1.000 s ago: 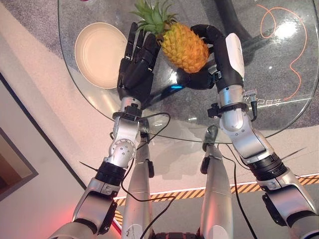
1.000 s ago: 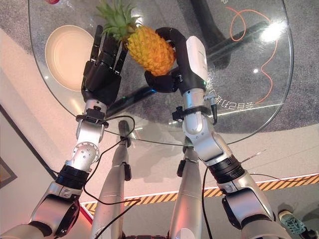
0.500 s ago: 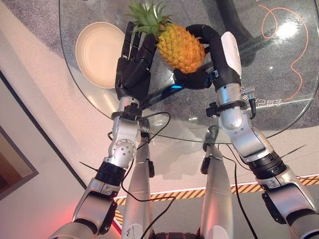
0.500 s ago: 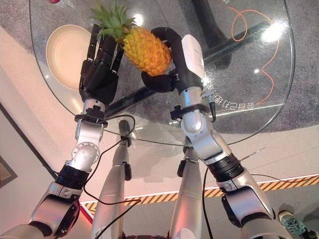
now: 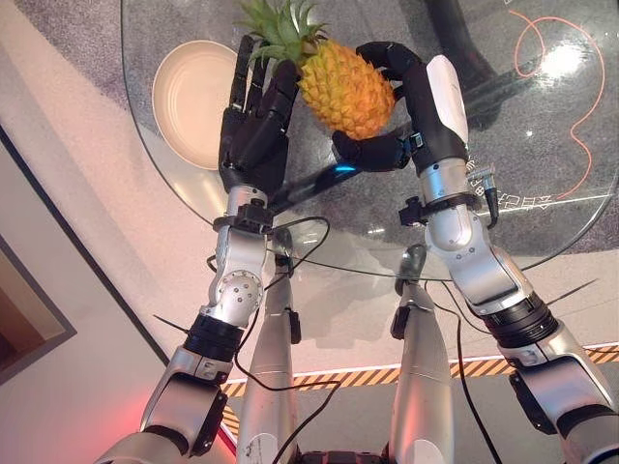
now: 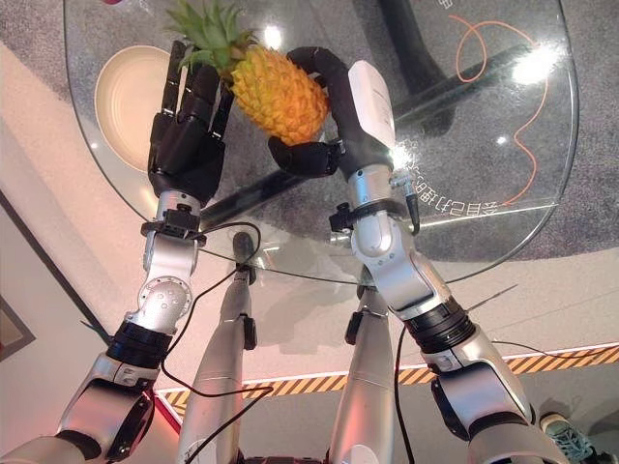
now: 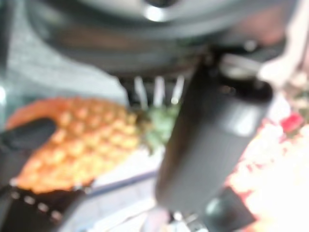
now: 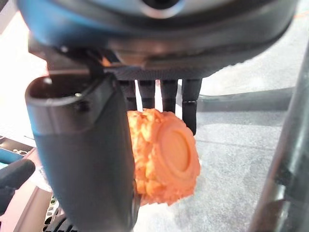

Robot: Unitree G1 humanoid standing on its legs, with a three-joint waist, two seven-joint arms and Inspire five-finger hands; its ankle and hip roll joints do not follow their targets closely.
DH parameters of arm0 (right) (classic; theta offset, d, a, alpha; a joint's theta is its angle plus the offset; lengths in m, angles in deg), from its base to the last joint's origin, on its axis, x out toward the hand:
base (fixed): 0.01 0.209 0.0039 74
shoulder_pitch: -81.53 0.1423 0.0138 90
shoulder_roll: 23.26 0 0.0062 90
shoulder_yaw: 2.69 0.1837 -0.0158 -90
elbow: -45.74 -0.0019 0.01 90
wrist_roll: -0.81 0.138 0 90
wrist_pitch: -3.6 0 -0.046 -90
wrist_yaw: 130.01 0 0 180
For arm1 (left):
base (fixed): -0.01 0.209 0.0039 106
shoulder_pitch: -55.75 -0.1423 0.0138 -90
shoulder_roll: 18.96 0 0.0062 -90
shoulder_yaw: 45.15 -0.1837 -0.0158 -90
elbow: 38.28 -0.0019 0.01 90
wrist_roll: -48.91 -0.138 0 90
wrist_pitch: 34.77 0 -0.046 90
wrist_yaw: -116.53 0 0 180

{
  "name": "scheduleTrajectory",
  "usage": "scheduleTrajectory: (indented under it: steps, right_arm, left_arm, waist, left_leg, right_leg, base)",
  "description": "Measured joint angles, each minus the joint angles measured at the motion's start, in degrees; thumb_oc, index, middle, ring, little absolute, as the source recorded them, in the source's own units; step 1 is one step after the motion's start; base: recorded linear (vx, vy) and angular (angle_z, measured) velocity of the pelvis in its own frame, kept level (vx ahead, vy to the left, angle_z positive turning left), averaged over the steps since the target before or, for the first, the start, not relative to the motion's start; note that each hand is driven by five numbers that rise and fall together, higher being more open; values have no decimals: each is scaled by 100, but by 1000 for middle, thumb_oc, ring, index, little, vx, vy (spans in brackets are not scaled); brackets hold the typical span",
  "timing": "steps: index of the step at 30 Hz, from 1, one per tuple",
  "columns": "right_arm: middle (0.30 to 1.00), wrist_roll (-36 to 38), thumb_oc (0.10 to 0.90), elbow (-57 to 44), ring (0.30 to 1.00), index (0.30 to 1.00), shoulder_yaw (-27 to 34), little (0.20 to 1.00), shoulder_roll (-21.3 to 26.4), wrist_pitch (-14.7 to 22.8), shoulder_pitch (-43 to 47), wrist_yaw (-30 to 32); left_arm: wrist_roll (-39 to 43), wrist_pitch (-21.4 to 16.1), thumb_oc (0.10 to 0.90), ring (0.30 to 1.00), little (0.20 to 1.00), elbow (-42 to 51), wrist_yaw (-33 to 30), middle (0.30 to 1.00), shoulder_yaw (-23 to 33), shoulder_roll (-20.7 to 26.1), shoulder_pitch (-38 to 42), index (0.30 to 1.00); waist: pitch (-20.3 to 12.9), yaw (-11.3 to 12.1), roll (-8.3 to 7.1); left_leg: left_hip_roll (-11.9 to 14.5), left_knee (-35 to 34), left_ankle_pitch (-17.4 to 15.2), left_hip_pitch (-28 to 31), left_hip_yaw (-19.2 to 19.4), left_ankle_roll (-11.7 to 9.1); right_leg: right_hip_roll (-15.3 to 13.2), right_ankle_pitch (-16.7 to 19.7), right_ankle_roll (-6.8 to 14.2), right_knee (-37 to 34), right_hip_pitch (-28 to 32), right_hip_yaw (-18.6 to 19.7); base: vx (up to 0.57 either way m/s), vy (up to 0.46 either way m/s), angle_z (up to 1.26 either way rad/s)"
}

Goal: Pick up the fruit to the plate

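The pineapple (image 5: 346,89) was held above the round glass surface (image 5: 542,193), lying tilted with its green crown (image 5: 279,27) toward the robot's left and its orange body toward the right. The right robot hand (image 5: 411,106) was curled round the fruit's body: its dark fingers arched over the far side while the thumb came in under the near side, so the fruit was pinched between them. In the right wrist view the pineapple's flat base (image 8: 171,150) showed between that thumb and the row of fingers, which bent down behind it. The left robot hand (image 5: 253,126) stood beside the crown end with its fingers straight and spread, reaching up along the leaves; the fingertips lay against or just at the crown, though whether they truly touched it could not be told. In the left wrist view the fruit appeared past the hand, with the leaves nearest the fingers. The cream plate (image 5: 189,92) rested on the surface to the left of the left robot hand, near it but apart from the pineapple. An orange cord (image 5: 571,97) looped beyond the glass at the right side.
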Motion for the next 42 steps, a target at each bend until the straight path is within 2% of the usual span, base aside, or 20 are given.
scheduleTrajectory:
  steps: [26,42]
  right_arm:
    - [300,-118,100,-123,300,300,-204,200,-4,67,53,-71]
    - [300,-232,100,-169,300,300,-243,200,34,354,108,-257]
  left_arm:
    - [2,-404,800,900,900,257,-828,900,35,-243,5,900]
    - [2,-401,800,900,900,277,-878,900,182,-289,4,900]
  waist:
    - [0,0,0]
    - [0,8,0]
  left_leg:
    - [0,-1,-1,-7,-1,0]
    - [-4,-1,-1,-15,-9,0]
  right_leg:
    - [1,-1,1,-4,-6,-1]
    - [-1,-4,5,-3,-8,-5]
  base:
    - [0,0,0]
    - [0,0,0]
